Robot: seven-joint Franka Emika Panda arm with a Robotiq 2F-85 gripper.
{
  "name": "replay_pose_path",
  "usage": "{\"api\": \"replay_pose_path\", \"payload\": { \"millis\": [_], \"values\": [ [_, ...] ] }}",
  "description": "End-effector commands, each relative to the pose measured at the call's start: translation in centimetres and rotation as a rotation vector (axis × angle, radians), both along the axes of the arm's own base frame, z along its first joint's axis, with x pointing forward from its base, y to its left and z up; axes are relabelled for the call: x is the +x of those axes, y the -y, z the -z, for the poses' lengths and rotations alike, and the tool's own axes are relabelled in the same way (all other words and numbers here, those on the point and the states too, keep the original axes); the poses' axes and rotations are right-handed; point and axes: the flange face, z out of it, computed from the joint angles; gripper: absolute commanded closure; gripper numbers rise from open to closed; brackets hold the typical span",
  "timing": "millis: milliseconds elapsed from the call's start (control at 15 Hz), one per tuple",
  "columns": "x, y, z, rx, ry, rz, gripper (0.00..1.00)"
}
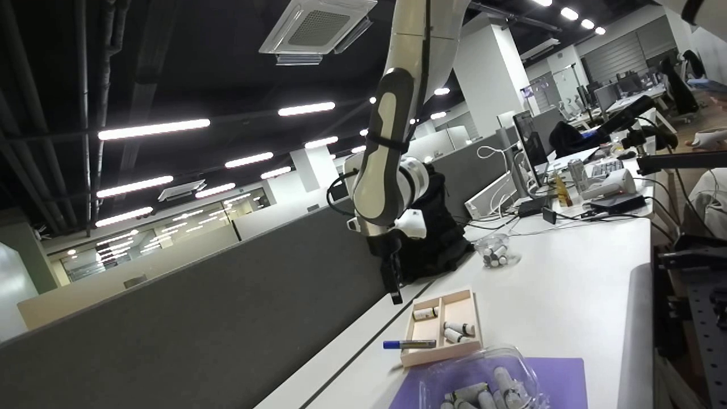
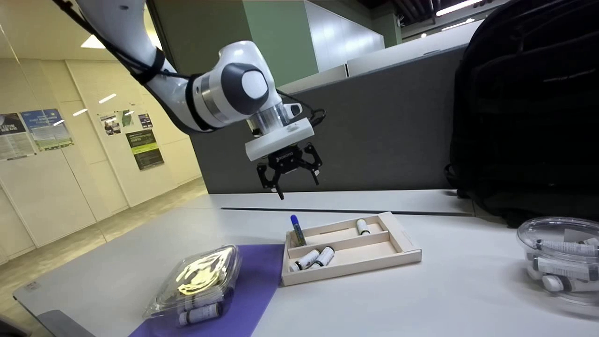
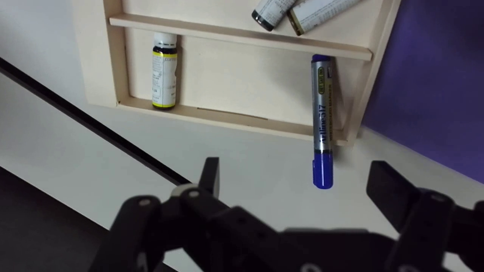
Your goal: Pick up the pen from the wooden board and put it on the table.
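The pen (image 1: 417,344) is a silver marker with a blue cap. In the wrist view the pen (image 3: 322,113) leans over the rim of the wooden board (image 3: 242,34), its cap end raised and sticking out past the edge. Its other end rests in a compartment, near the divider. The board also shows in both exterior views (image 1: 434,357) (image 2: 355,269), holding several small white bottles. My gripper (image 2: 299,190) is open and empty, above the board's partition-side edge. In the wrist view the cap lies between the open fingers (image 3: 295,163), apart from both. The white table (image 2: 383,309) lies underneath.
A purple mat (image 2: 264,269) adjoins the board, bearing a clear plastic box (image 2: 201,276) with bottles. A clear round tub (image 2: 561,262) of bottles stands beyond the board's opposite end. A black backpack (image 2: 524,117) leans near the grey partition (image 2: 383,131).
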Motion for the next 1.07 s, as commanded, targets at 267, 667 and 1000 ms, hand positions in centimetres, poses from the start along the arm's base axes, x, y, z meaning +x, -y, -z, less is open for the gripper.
{"api": "replay_pose_path", "payload": {
  "millis": [267, 667, 1000],
  "values": [
    [2.5, -1.7, 4.4, 0.012, -0.038, -0.079, 0.0],
    [2.5, -2.5, 6.8, 0.06, -0.052, -0.078, 0.0],
    [3.2, -3.8, 8.1, 0.108, -0.07, -0.07, 0.0]
  ]
}}
